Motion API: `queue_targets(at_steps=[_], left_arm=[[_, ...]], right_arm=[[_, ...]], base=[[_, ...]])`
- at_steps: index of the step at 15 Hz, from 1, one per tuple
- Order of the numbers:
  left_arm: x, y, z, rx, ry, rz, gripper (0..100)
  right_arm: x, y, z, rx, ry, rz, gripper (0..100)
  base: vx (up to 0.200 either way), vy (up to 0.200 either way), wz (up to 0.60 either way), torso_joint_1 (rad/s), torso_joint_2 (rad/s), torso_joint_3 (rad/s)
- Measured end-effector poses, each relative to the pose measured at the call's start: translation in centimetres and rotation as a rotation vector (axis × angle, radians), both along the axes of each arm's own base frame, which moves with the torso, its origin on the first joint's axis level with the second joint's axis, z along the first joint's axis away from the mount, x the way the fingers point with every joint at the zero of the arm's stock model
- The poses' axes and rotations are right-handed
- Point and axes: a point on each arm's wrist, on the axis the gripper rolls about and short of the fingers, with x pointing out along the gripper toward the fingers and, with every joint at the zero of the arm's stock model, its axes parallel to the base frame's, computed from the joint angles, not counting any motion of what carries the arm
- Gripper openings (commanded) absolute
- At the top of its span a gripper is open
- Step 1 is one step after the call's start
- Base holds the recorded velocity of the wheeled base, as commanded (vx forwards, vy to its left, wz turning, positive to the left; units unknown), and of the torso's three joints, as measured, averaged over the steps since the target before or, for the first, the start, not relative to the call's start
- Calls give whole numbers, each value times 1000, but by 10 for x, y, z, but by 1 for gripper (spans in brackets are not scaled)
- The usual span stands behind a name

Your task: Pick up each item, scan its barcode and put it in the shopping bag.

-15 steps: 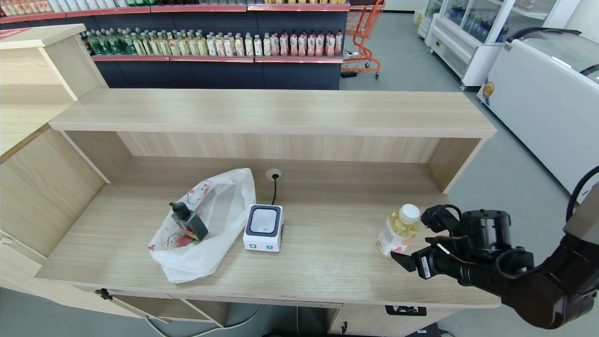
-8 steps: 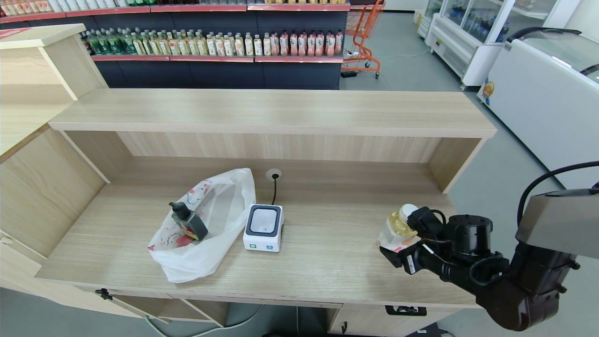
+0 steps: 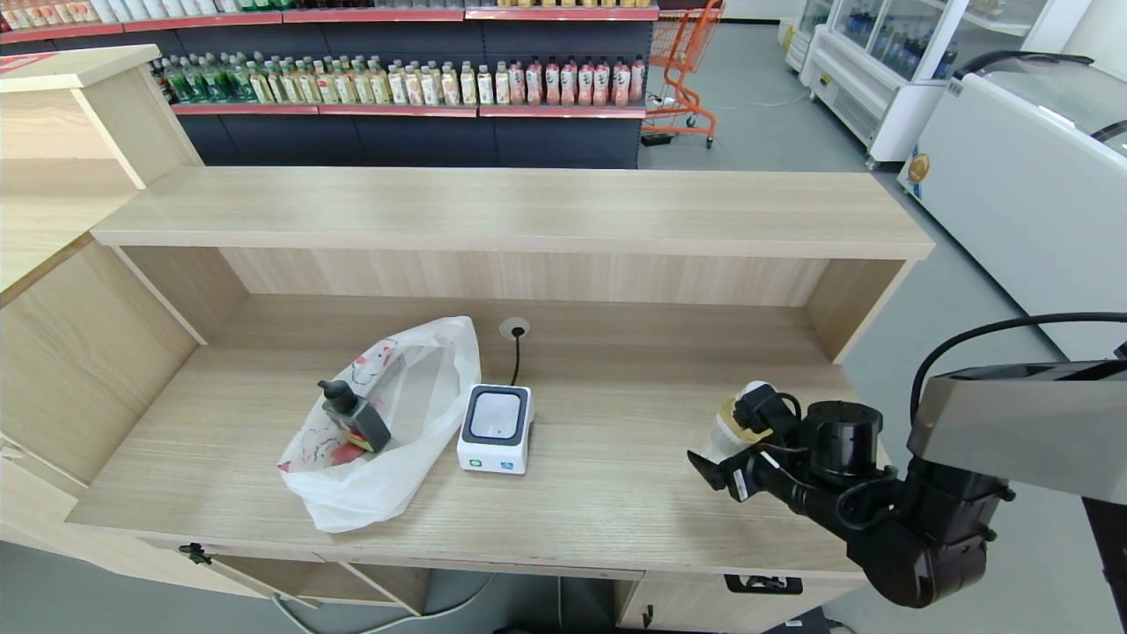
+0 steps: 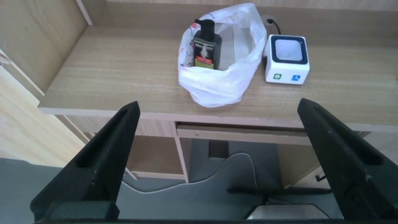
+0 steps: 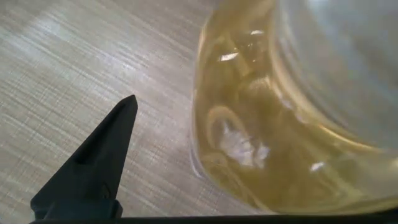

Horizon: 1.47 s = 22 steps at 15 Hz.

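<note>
A clear bottle of yellow liquid (image 3: 720, 429) with a white cap stands at the counter's right end. My right gripper (image 3: 727, 438) is open around it, one finger in front and one behind. In the right wrist view the bottle (image 5: 280, 112) is very close, with bare wood between it and one black finger (image 5: 93, 168). The white shopping bag (image 3: 379, 440) lies open at centre-left with a dark pump bottle (image 3: 355, 416) inside. The white scanner (image 3: 496, 429) stands just right of it. My left gripper (image 4: 221, 168) is open in front of and above the counter's front edge, facing the bag (image 4: 214, 87) and scanner (image 4: 286, 59).
A raised wooden shelf (image 3: 511, 211) runs along the back of the counter (image 3: 616, 475), with side walls at both ends. The scanner's black cable (image 3: 517, 357) runs to a hole at the back. Bare counter lies between scanner and bottle.
My right arm has moved left along the counter, and its fingers now stand on either side of the bottle. The bottle has shifted a little to the left. Bag and scanner are unmoved.
</note>
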Motion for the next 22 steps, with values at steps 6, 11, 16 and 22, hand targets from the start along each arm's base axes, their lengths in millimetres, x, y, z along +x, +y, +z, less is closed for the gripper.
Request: queue_targets(at_steps=[6, 11, 16, 22], left_arm=[[0, 0, 0, 0, 0, 0, 100], [0, 0, 0, 0, 0, 0, 100], [0, 0, 0, 0, 0, 0, 100], [0, 0, 0, 0, 0, 0, 100]], right_arm=[[19, 7, -1, 3, -84, 10, 0], [18, 10, 0, 8, -85, 22, 0], [15, 11, 21, 93, -110, 12, 0], [-10, 7, 93, 415, 22, 144, 0]], base=[[0, 0, 0, 0, 0, 0], [0, 0, 0, 0, 0, 0], [0, 0, 0, 0, 0, 0], [0, 0, 0, 0, 0, 0]])
